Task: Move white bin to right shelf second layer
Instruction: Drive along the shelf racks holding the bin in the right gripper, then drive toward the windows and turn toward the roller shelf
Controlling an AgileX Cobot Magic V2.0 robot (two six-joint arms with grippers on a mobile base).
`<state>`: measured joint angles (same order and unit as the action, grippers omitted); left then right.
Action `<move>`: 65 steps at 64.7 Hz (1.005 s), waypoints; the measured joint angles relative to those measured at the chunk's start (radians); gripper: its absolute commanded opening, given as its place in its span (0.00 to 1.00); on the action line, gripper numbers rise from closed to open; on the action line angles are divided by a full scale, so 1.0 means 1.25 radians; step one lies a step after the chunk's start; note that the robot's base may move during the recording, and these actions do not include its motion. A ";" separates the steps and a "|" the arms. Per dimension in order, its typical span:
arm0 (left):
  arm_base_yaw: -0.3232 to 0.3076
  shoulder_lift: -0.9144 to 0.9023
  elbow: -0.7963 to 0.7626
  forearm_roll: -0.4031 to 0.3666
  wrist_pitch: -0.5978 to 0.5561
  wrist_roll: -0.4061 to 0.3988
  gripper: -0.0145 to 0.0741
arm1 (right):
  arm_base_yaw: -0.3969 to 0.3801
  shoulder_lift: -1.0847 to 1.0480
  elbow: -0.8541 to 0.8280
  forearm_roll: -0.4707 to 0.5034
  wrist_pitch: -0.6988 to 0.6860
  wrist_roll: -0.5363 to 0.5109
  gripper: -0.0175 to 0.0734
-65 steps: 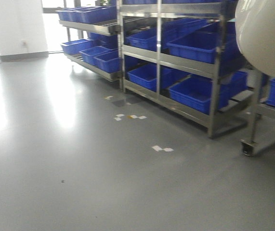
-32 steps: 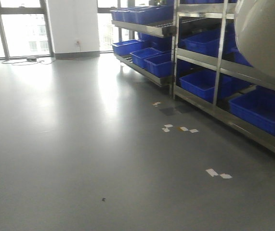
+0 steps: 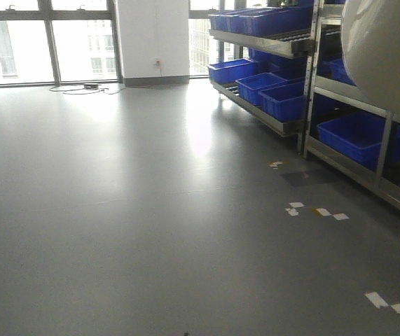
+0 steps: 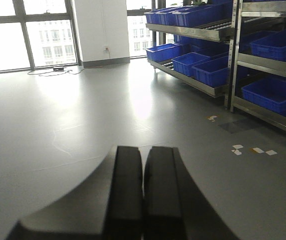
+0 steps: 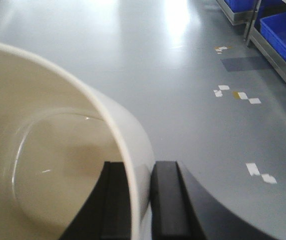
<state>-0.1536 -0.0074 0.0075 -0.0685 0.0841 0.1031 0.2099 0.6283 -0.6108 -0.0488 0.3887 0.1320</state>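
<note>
Front view: white bin (image 3: pixel 389 56) is filling the upper right corner, carried high and close to the lens. Steel racks (image 3: pixel 310 77) holding blue crates (image 3: pixel 354 133) are lining the right side, well apart from it. Target level not identifiable from here.

Left wrist: left gripper (image 4: pixel 144 190) is riding clenched on nothing, fingers touching, pointing over grey floor (image 4: pixel 82 115).

Right wrist: right gripper (image 5: pixel 140 200) is pinching the bin's wall, one finger inside, one outside. Racks are lying off to this arm's right, so it looks to be the delivering arm.
</note>
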 measured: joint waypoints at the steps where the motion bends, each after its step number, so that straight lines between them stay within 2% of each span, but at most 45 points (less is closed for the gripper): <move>1: 0.000 0.000 0.000 0.000 0.000 0.000 0.26 | 0.000 0.000 0.000 0.000 0.000 0.000 0.25; 65: 0.000 0.000 0.000 0.000 0.000 0.000 0.26 | 0.000 0.000 0.000 0.000 0.001 0.000 0.25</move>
<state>-0.1536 -0.0074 0.0075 -0.0685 0.0841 0.1031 0.2099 0.6283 -0.6108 -0.0488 0.3905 0.1320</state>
